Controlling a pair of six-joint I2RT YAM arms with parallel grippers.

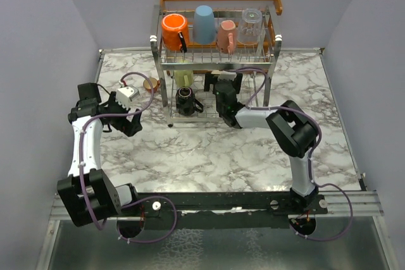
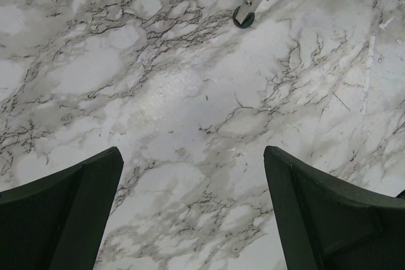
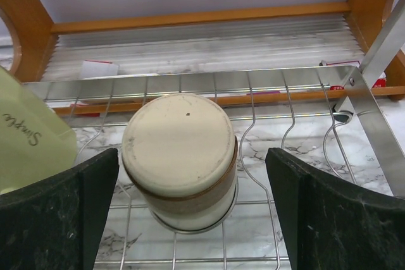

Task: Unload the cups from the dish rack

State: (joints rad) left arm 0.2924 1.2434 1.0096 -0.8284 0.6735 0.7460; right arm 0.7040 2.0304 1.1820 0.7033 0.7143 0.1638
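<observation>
Black fingers spread wide, a cup framed between them.
Right gripper gapes fully open and holds nothing, lined up on the upturned tan cup on the lower tier of the dish rack at the table's far edge. I'd say it must ease forward, then close. Left gripper hangs open and empty near the left edge.

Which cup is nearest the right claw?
The tan cup, upside down on the lower tier of the dish rack; it alone sits inside the open right gripper.
</observation>
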